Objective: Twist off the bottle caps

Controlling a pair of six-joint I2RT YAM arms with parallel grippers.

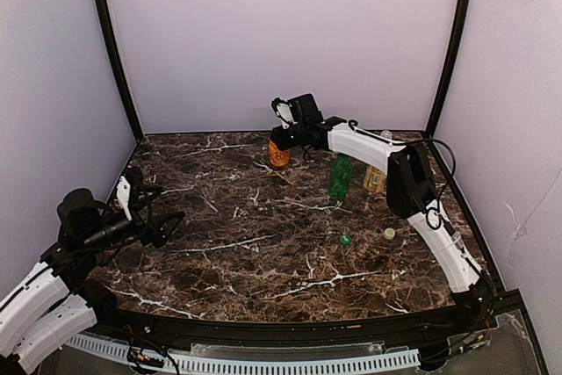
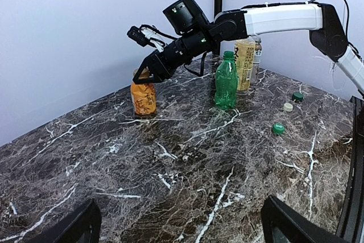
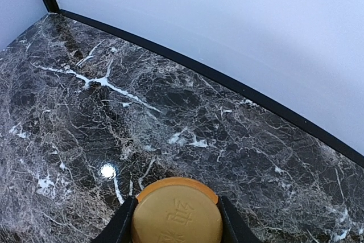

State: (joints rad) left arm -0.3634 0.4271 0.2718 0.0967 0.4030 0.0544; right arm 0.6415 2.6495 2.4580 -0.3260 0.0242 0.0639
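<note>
Upper centre of the overhead frame: a squat orange plastic bottle [image 1: 279, 156], upright on the dark marble-patterned tabletop [image 1: 263, 252], close to the back wall. Wears a printed label and a flat orange screw cap [image 3: 176, 211] embossed with characters. Held at that cap from above by the right gripper [image 2: 147, 73], with black fingers [image 3: 122, 226] pressed to either side and jaws clamped on it.

To the right in the overhead frame, a translucent green bottle [image 1: 341, 177] and a taller yellow bottle with printed characters [image 1: 376, 178], both upright and just beside each other. Hard to say whether the green one's top is a cap or bare neck.

Plain only in the left wrist view: a clear bottle with a white label [image 2: 258, 49] behind the yellow one, mostly hidden. Also three loose caps at right of that frame: a bright green cap [image 2: 277, 129], a pale cap [image 2: 288, 107], a dark green cap [image 2: 297, 96]. Only the first two found overhead.

Shown only by the right wrist view: the embossing on the orange cap.

Lower left overhead, the left gripper [image 1: 169, 227], well apart from the bottles, jaws spread wide with nothing between them
</note>
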